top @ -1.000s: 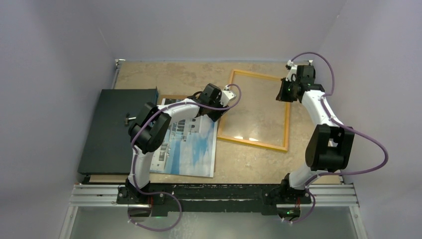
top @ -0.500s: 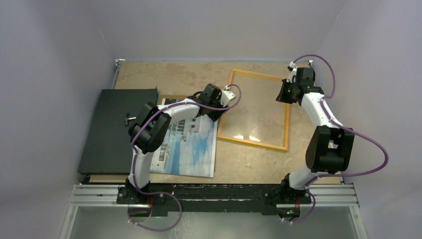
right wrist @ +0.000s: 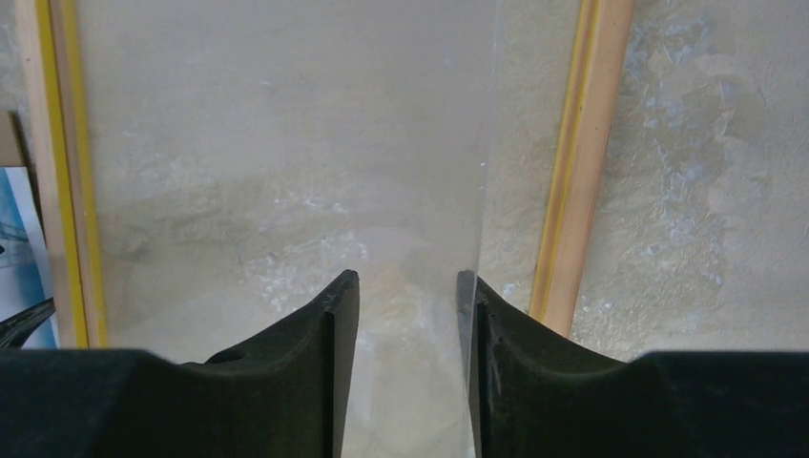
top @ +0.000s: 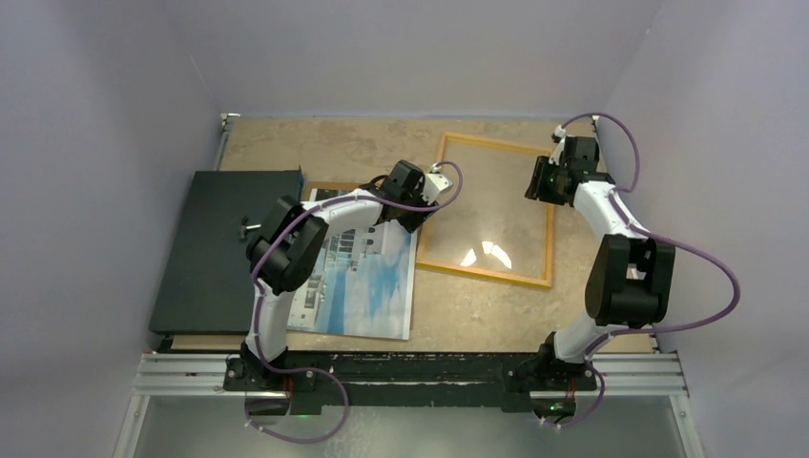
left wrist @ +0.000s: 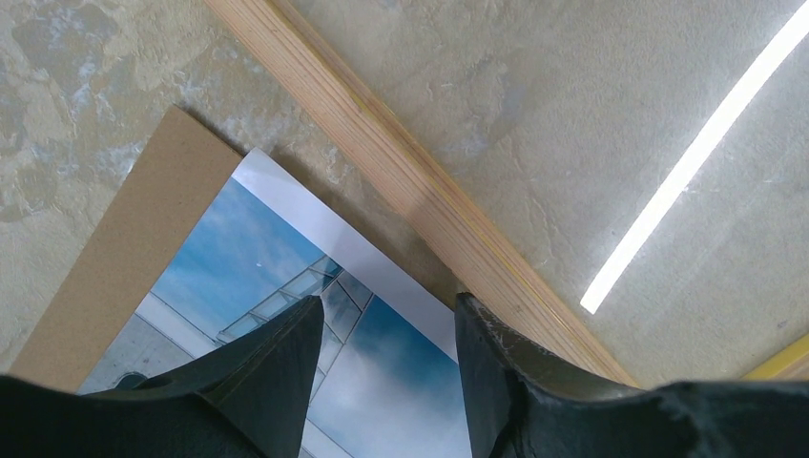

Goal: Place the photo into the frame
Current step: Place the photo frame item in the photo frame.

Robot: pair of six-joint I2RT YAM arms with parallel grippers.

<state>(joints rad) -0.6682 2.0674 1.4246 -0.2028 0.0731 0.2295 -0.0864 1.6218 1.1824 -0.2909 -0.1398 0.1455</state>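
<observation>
Your frame (top: pixel 482 272) lies flat on the surface (top: pixel 324 143), and it is the only thing here that holds anything. Inside it sits the clear pane (right wrist: pixel 277 143), with the mottled tan top showing through. In the right wrist view the pane's edge runs short of the frame's right rail, so a strip of bare top shows between that edge and the rail.

The photo (top: pixel 367 281) is outside the frame, face up just beside its left rail, showing building and blue sky. Its corner nearest the frame comes close to that rail. I cannot tell whether the paper touches the wood. Under the photo lies the brown backing board (left wrist: pixel 124 258), which sticks out past the photo's edge on the side away from you. The black panel (top: pixel 219 248) lies further out on the side away from the frame, beyond the photo.

Your left claw (left wrist: pixel 386 305) hangs over the photo's corner beside the frame's left rail. Its fingers (left wrist: pixel 277 372) are spread, with printed sky showing between them, and it pinches nothing.

Your right claw (right wrist: pixel 408 279) is over the frame's right side, inside the right rail. Its fingers are also spread. The pane's edge runs down to the inner face of one finger, but the gap is far wider than the pane, so it grips nothing.
</observation>
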